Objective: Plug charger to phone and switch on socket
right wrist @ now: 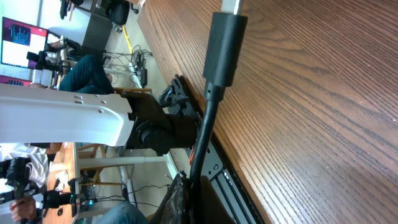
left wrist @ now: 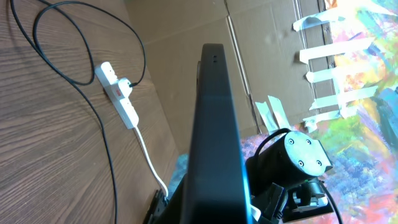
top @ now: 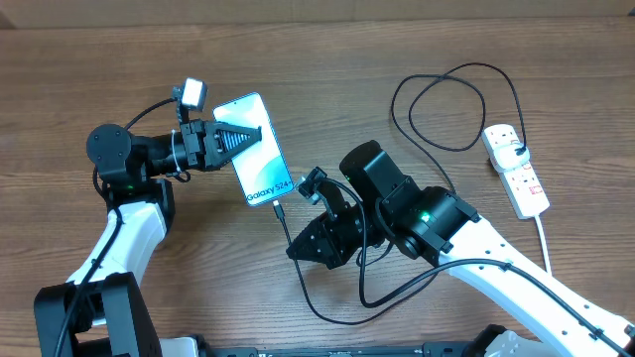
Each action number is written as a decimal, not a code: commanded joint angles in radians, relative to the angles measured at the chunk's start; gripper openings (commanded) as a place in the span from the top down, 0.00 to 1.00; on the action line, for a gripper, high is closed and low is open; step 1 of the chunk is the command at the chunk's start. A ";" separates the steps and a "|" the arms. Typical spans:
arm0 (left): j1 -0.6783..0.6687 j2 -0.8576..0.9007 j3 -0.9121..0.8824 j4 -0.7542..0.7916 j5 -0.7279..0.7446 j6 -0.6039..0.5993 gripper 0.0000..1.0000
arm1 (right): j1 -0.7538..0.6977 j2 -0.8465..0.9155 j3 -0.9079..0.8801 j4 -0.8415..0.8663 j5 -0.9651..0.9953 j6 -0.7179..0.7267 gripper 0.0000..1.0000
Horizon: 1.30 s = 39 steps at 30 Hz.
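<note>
Phone (top: 260,164) screen shows only overhead, in the clenched left claw (top: 243,137); right claw (top: 294,248) pinches the charger (top: 282,213).

Wood-grain table (top: 327,40), taped cardboard wall (left wrist: 261,50), colourful painted sheet (left wrist: 373,74) beside it, distant glowing monitor (right wrist: 22,32).

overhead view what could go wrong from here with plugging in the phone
1. The right gripper pinches the charger cable behind its connector, so the tip could bend away from the phone port.
2. The left gripper clamps the phone near its middle; a push at one end might twist it.
3. Cable loops lie near the socket; a tug could snag them.
</note>
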 commanded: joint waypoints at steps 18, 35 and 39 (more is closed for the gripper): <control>-0.003 -0.009 0.020 0.009 -0.014 -0.010 0.96 | -0.003 -0.007 -0.002 0.035 -0.009 -0.024 0.96; -0.003 -0.009 0.020 0.008 -0.009 -0.011 0.96 | -0.003 -0.007 -0.002 0.075 0.027 -0.024 0.96; -0.003 -0.009 0.020 0.008 -0.006 -0.011 0.96 | -0.003 -0.006 -0.002 0.074 0.044 -0.023 0.96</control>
